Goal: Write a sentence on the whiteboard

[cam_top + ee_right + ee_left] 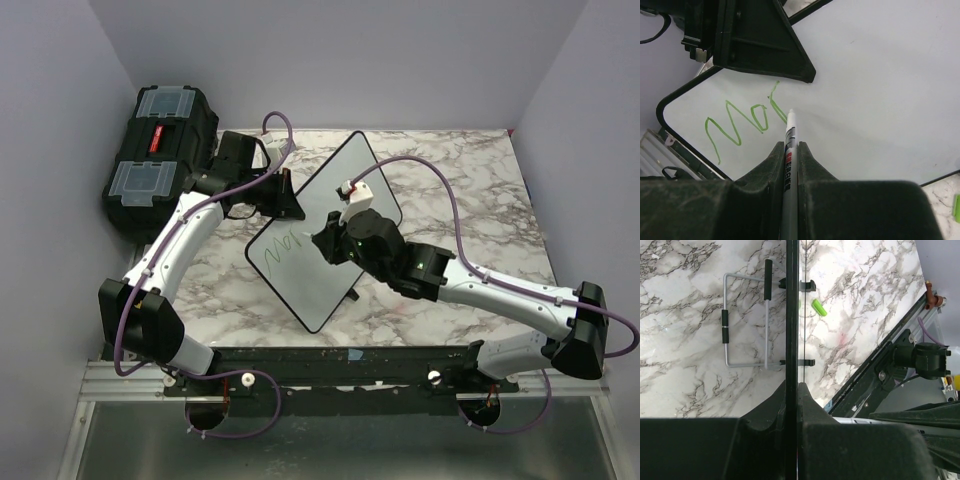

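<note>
The whiteboard (335, 185) lies tilted like a diamond mid-table; in the right wrist view its white face (870, 90) fills the frame. The sentence (737, 122) is a few green letters, also seen from above (282, 251). My right gripper (791, 146) is shut on a white marker (790, 131), whose tip is just beside the last green letter. From above, this gripper (325, 246) hovers over the board's middle. My left gripper (792, 390) is shut on the whiteboard's black edge (792, 315), seen edge-on, and grips the upper left rim (285, 203).
A black toolbox (160, 150) with clear lid compartments stands at the back left. Behind the raised board is a wire stand (747, 320), and in front of the board's lower edge a green cap (819, 307) lies on the marble table (470, 200). The table's metal front rail (880, 365) is close by.
</note>
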You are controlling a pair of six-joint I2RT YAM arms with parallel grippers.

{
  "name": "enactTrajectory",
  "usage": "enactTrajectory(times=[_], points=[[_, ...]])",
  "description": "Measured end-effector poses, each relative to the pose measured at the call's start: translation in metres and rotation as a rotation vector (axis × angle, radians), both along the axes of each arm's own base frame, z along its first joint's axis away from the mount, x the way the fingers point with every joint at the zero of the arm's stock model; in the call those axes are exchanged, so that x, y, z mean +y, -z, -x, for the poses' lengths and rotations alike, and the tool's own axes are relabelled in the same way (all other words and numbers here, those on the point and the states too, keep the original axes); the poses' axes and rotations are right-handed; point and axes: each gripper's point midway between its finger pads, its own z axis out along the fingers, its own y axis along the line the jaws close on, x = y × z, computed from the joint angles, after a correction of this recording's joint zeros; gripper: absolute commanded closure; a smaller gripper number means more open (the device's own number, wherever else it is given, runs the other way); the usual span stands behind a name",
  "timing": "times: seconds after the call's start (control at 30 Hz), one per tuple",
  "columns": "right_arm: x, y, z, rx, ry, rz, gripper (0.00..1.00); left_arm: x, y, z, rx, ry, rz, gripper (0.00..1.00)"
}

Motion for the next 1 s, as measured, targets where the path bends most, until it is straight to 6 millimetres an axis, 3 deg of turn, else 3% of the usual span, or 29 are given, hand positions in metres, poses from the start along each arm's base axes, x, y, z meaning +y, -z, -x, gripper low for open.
enactTrajectory(times=[0.43, 1.0], points=[[0.005, 0.011, -0.013, 0.014, 0.006, 0.015, 0.99, -0.002, 0.0, 0.001, -0.005, 0.013, 0.004, 1.0], [0.006, -0.004, -0.029, -0.016, 0.023, 0.01, 0.99, -0.002, 0.001, 0.001, -0.005, 0.013, 0.004, 1.0]])
